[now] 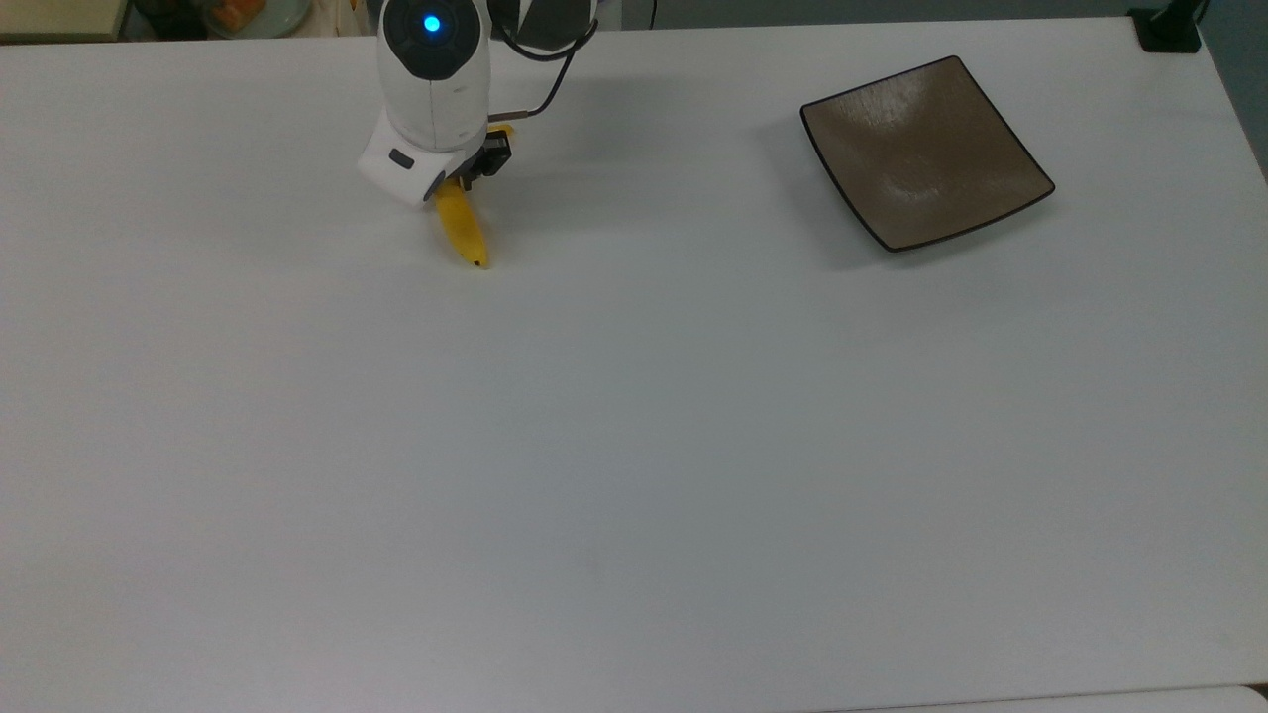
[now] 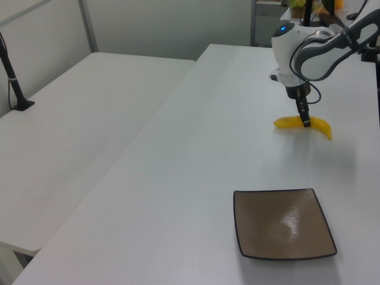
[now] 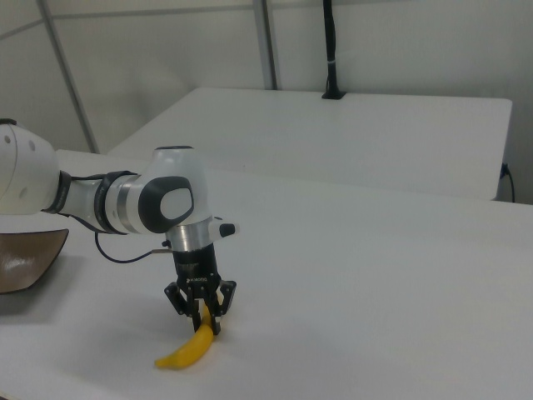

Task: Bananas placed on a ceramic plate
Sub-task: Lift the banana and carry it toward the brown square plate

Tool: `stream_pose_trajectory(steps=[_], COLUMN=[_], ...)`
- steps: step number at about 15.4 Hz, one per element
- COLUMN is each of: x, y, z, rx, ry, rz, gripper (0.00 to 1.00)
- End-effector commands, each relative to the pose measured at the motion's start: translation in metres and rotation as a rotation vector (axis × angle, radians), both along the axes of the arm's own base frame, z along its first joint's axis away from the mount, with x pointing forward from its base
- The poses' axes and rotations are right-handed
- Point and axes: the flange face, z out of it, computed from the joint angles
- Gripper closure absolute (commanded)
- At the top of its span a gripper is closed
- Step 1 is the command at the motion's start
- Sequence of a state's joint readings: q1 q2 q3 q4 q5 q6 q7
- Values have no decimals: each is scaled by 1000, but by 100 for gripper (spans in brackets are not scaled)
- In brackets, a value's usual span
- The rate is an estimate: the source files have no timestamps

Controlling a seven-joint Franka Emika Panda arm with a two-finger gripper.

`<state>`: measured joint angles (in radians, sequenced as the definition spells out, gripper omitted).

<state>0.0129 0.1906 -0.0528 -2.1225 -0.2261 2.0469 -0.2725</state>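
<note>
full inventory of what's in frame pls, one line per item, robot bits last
banana: 1, bright yellow with a dark tip, lying on the white table toward the top view's upper left, under the claw.
ceramic plate: 1, square, glossy brown-grey with a thin dark rim, nothing on it, top view's upper right, well apart from the banana.
table: 1, white, carries the banana and plate.
second table: 1, white, alongside on the left view's left.
black post: 1, standing on the second table's far edge in the left view.
arm: 1, white with a blue light on its casing.
claw: 1, black, fingers open and straddling the banana near its middle, down at table level.
</note>
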Motion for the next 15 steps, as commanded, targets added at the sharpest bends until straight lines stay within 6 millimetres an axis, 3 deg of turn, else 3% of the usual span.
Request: stream_pose_trajectory(steps=[1, 9, 15], x=[-5, 24, 29], y=[-4, -1, 33], z=[3, 67, 127], rx=[-5, 34, 238], ry=[0, -93, -170], rz=[29, -32, -147], gripper=[73, 73, 73])
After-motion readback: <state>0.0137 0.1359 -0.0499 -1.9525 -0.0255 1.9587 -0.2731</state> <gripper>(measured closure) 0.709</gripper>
